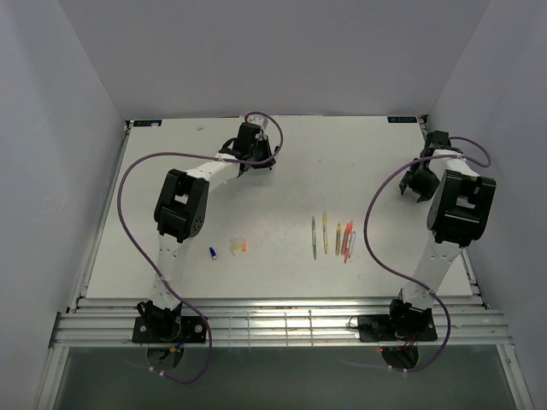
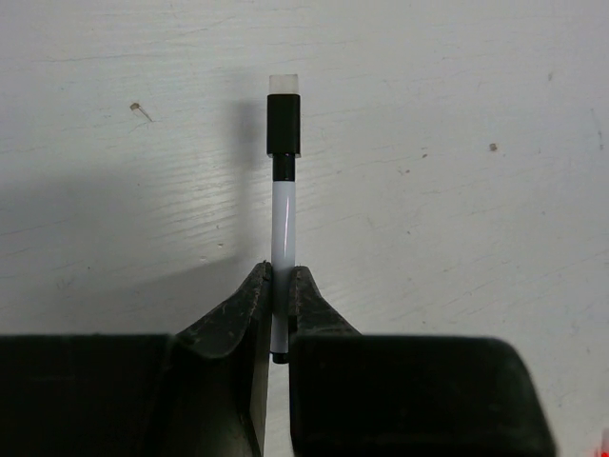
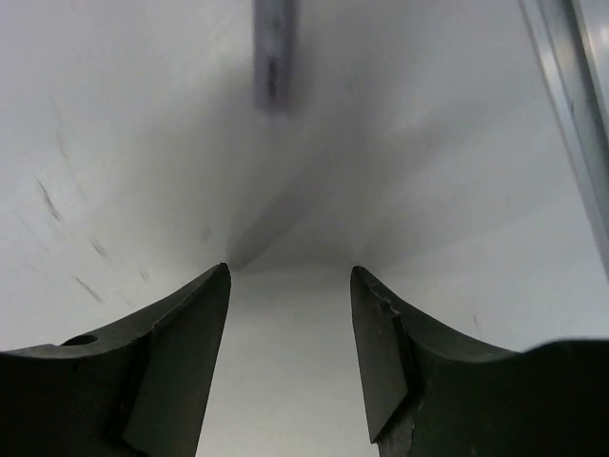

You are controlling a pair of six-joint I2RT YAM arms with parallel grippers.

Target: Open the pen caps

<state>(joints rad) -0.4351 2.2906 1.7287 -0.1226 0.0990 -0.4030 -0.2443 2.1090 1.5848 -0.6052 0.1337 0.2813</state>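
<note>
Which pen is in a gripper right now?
The white pen with the black cap, clamped in the left gripper; the other pens lie in a row.

The top camera hangs above and behind the arm bases, looking down over the whole desk (image 1: pixel 282 273). Each wrist camera sits close behind its own hand, facing the desk: left hand (image 2: pixel 281 286) near the middle, right hand (image 3: pixel 290 286) far right. The top view takes in both.

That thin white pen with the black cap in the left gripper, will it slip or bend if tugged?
The thin white pen juts out straight, so it's probably stiff. Its barrel is glossy and the left gripper pinches only its uncapped end, so it might slide when the black cap is pulled.
</note>
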